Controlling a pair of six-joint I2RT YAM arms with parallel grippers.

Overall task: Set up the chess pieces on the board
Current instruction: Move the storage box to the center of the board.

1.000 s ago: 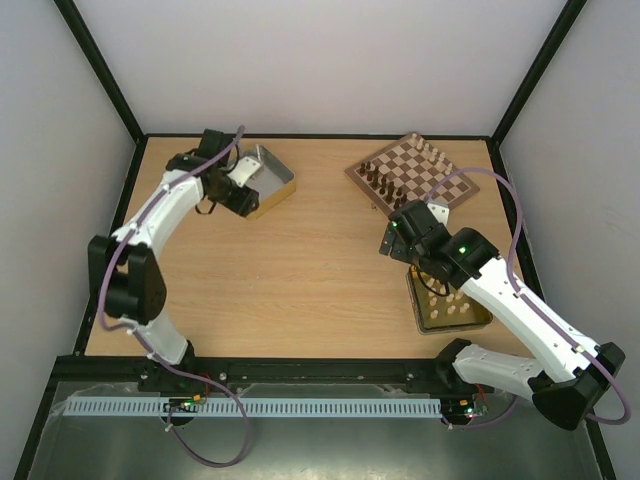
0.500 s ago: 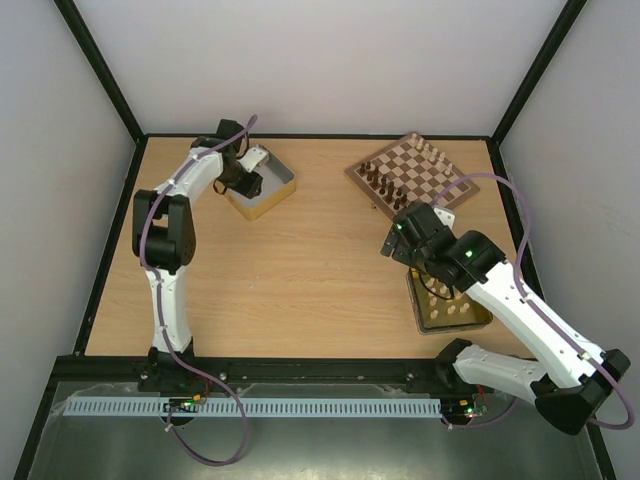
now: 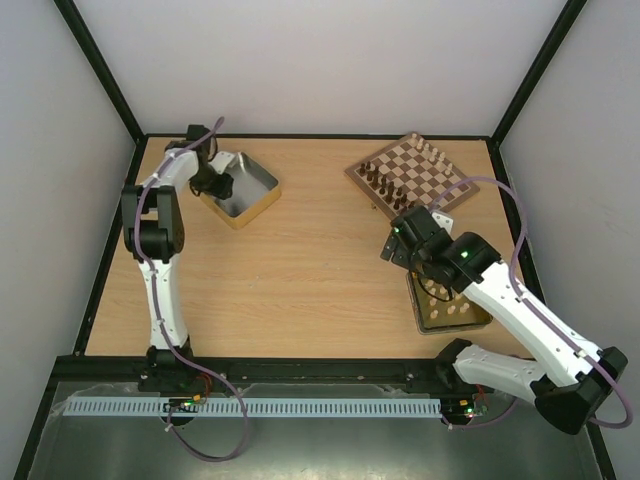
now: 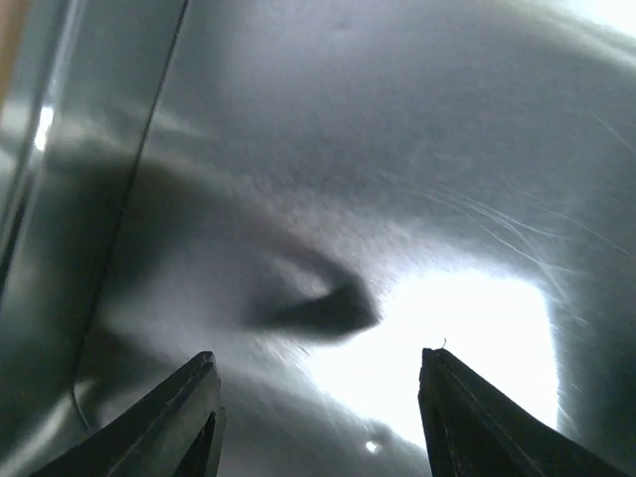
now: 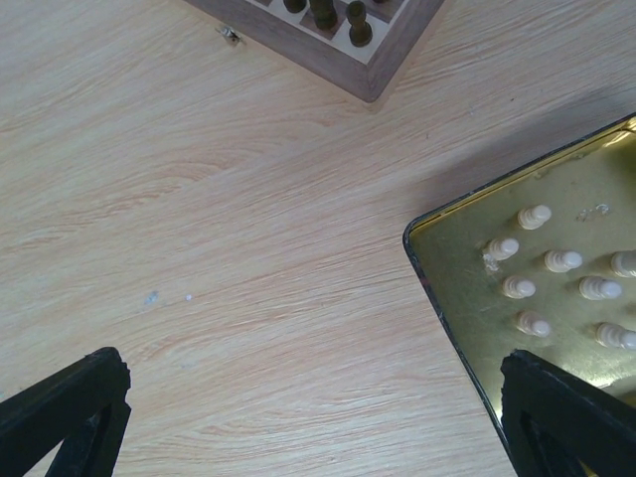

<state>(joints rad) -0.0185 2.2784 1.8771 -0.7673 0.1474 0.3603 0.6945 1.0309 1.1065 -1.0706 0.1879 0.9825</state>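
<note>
Black fingers [image 4: 189,422] of the left gripper [image 4: 318,356] stand apart with nothing between them: the gripper is released and empty. Directly ahead of the fingertips is the brushed, silvery inner surface of a metal box [image 4: 397,149], which fills the left wrist view; whether the fingers touch the metal cannot be determined. In the top view the box has yellow outer walls and sits near the far left corner of the table [image 3: 300,270], with the left arm reaching over its left rim. The right gripper [image 5: 313,363] is spread wide and holds nothing. It hangs over bare wood, between the near corner of the board [image 3: 415,172] and the corner of a gold tray [image 5: 425,263]. The tray lies near the right edge of the table, partly under the right arm, and carries several cream chessmen [image 5: 562,260], spaced apart. The board lies in the far right area, turned diagonally, apart from the tray. Dark chessmen [image 3: 380,186] stand in a row along its near left edge; a few cream pieces [image 3: 431,152] stand along the opposite edge.
</note>
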